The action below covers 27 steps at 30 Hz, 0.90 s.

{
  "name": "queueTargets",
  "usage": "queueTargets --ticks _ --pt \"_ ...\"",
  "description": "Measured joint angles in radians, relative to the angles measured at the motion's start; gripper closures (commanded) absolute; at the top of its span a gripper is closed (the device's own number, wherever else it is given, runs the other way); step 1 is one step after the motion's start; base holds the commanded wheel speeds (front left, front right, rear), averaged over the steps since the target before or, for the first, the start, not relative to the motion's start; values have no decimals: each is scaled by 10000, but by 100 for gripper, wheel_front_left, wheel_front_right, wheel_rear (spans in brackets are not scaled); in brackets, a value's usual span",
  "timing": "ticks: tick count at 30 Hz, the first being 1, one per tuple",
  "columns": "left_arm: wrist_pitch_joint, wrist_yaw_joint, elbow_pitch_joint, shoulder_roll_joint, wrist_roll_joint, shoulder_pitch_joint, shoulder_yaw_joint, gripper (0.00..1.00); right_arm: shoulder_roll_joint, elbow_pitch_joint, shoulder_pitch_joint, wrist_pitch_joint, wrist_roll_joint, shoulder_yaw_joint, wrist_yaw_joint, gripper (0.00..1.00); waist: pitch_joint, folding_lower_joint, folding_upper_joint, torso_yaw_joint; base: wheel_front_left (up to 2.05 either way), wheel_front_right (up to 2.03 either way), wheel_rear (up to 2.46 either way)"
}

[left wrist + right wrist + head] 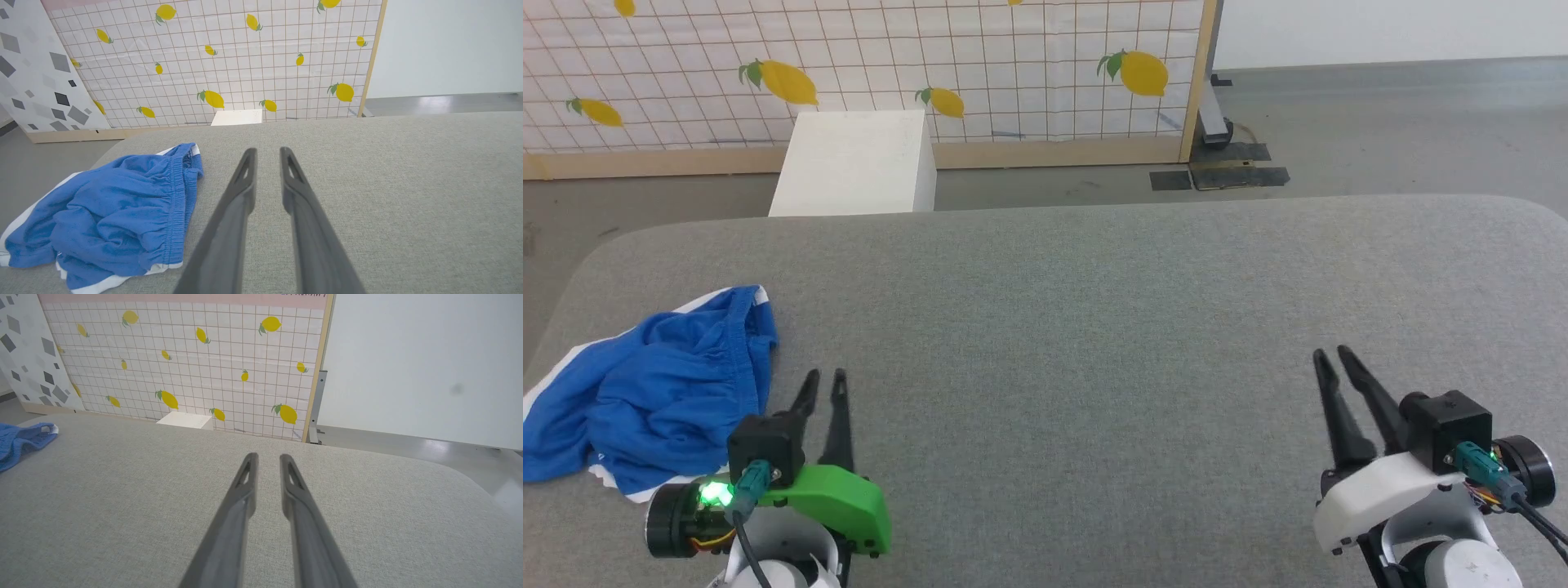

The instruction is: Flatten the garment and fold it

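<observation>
Presently, garment (658, 384): bunched at the counter's (1094, 327) left edge — unflattened.
Left end effector (825, 376): slightly parted, empty, poised beside it for grasping.
Right end effector (1331, 354): slightly parted, empty, held well clear.

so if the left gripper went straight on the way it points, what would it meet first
Nothing nearby: the left gripper points over bare grey surface, with the garment off to its left. Beyond the edge, perhaps the white box.
</observation>
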Motion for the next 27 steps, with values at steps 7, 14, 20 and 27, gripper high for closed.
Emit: queueTargets --ticks 7,14,20,27 --pt "-38 -2 48 0 -42 0 -48 0 0 58 0 -33 63 -17 0 0 2 0 0 -1 0 0 0" --pt "-186 -2 138 0 -128 -1 -88 0 0 171 1 -178 203 -46 0 0 13 0 0 12 0 0 0" --pt "-307 0 203 0 -203 -2 -90 0 0 280 2 -284 353 -69 0 0 26 0 0 87 0 0 0" --pt "-454 4 238 0 -322 -2 -71 0 0 401 3 -451 466 -56 0 0 46 0 0 278 0 0 0"
